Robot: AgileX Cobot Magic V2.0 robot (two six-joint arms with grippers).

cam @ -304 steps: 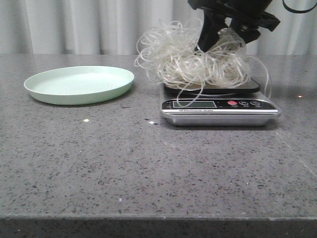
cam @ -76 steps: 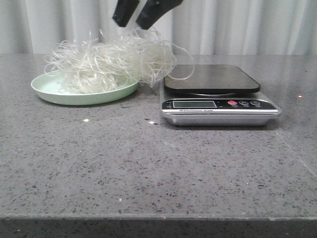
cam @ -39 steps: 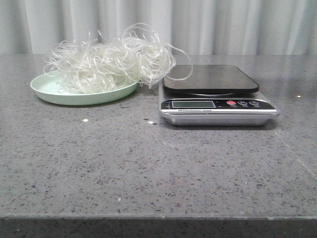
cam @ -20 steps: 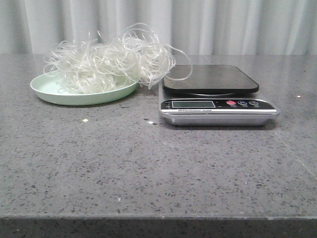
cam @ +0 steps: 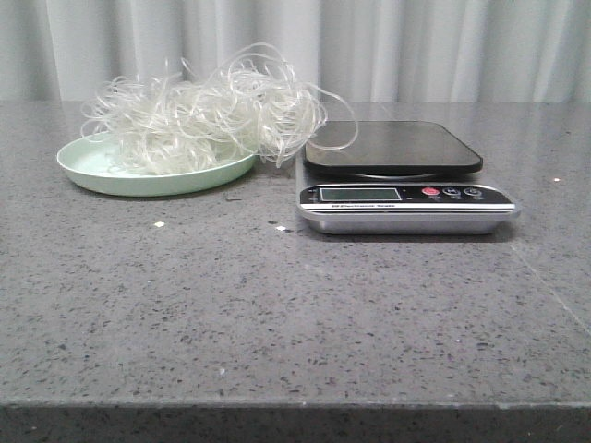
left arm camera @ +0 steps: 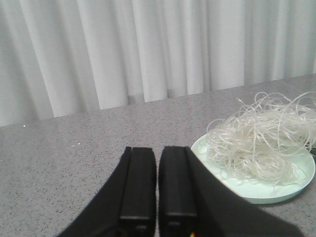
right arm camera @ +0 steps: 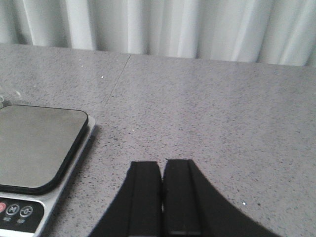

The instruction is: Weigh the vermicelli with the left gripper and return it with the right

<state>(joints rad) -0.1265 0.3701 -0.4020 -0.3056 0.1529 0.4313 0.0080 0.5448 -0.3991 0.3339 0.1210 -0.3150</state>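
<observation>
We are taking the scale (cam: 406,189) as our landmark, and nearest to us, in front of it, the grey speckled table (cam: 295,314) is stretching out with a few pale crumbs (cam: 159,224) lying on it. On the scale's front panel we are seeing a small display (cam: 358,194) with a red button (cam: 430,192) and two dark buttons beside it; its dark weighing platform (cam: 392,148) is carrying only one stray loop of noodle over its left edge.

Just to the left of the scale, the pale green plate (cam: 138,175) is sitting on the table, and the vermicelli (cam: 208,115) is resting in it as one big loose tangle. The heap is spilling past the plate's rim on the side toward the scale, so strands are reaching the scale's left edge.

In the left wrist view we are looking over the left gripper (left arm camera: 157,185), whose fingers are pressed close with only a thin slit between them and nothing in it, held above bare table near the plate (left arm camera: 256,190) and the noodles (left arm camera: 261,140). In the right wrist view the right gripper (right arm camera: 163,195) is likewise pressed together and empty, beside the scale (right arm camera: 39,163).

Behind the scale, a pale pleated curtain (cam: 369,46) is hanging across the back of the table.
</observation>
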